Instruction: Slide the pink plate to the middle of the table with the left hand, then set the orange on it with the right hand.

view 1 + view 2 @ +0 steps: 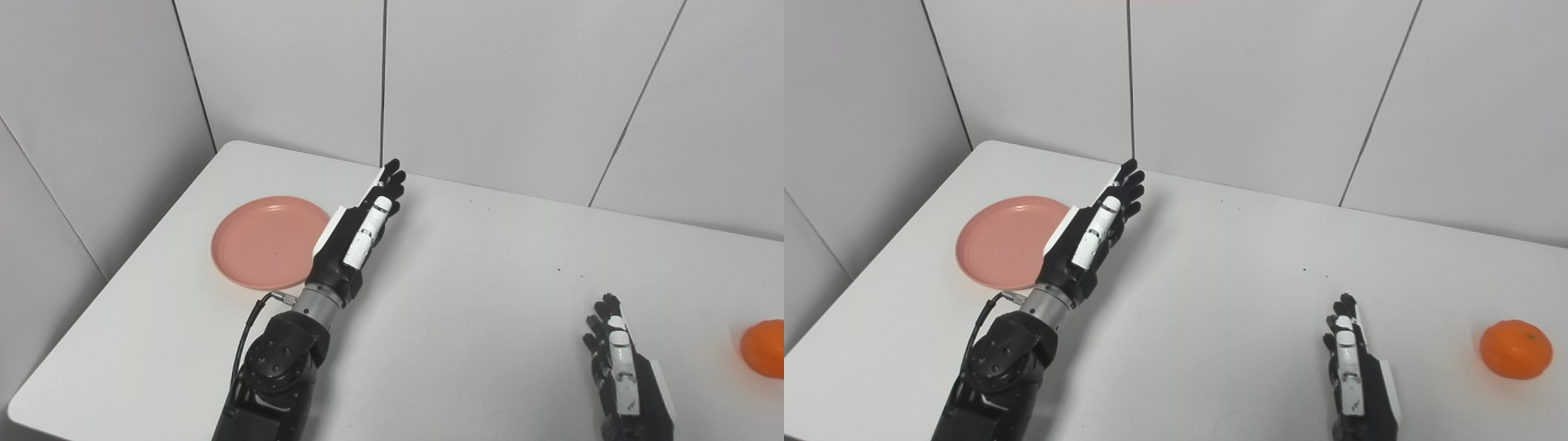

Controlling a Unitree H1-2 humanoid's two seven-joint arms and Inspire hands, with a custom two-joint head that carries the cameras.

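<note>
The pink plate [263,242] lies flat on the left part of the white table [478,275]. My left hand [361,229] hovers at the plate's right rim, fingers straight and stretched toward the back wall, open and holding nothing; its wrist covers a bit of the rim. The orange [1515,348] rests on the table at the far right. My right hand [1350,361] is low at the front right, left of the orange and apart from it, fingers extended, open and empty.
Grey panelled walls [490,79] close off the table's back and left sides. The table's left edge and rounded back-left corner [24,404] lie near the plate. A few dark specks dot the tabletop.
</note>
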